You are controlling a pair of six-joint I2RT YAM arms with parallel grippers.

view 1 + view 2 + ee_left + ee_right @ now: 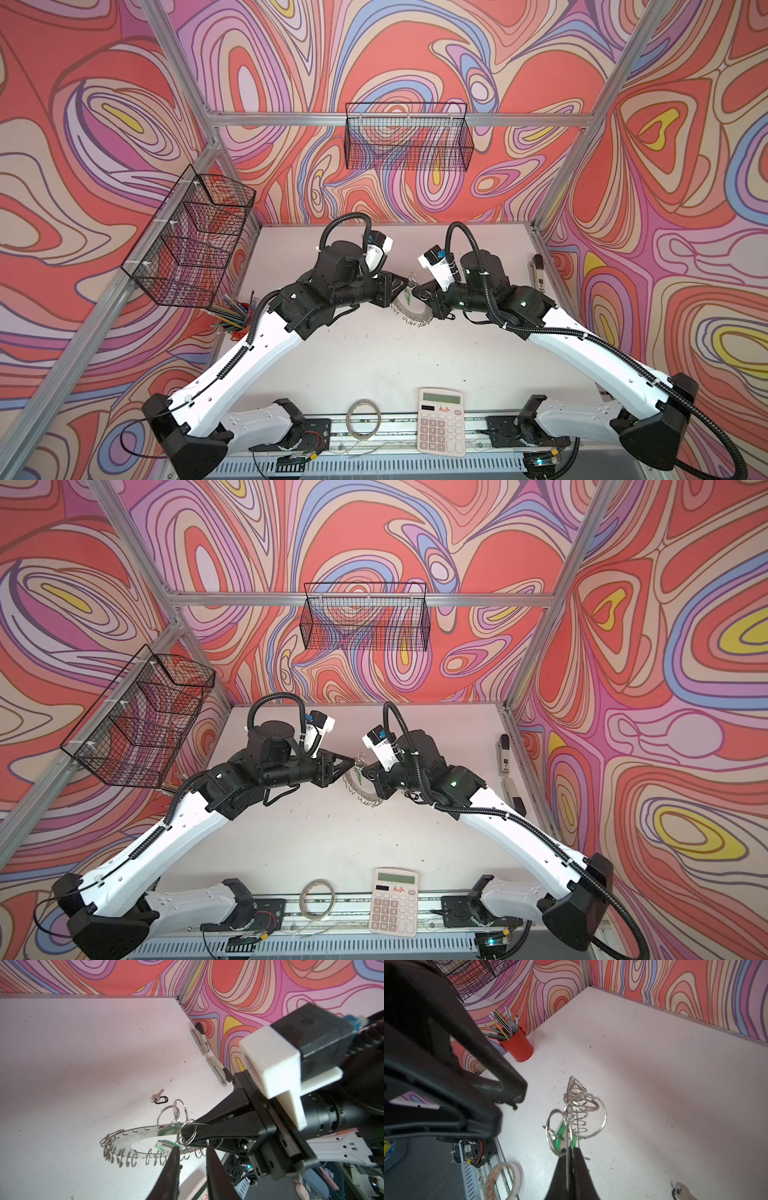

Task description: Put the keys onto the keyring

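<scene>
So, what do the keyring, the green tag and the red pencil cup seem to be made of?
Keyring: likely thin clear plastic, see-through; its loops look like steel wire. Green tag: likely translucent plastic, light glows through it. Red pencil cup: glossy, painted metal or plastic, cannot tell.

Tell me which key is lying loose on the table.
The black-tagged key: it lies alone on the table, apart from the keyring. The green-tagged key is at the keyring.

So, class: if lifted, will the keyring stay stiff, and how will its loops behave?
The keyring probably stays stiff: it looks like flat plastic, projecting unbent from the right gripper. Its loose wire loops likely swing and snag.
</scene>
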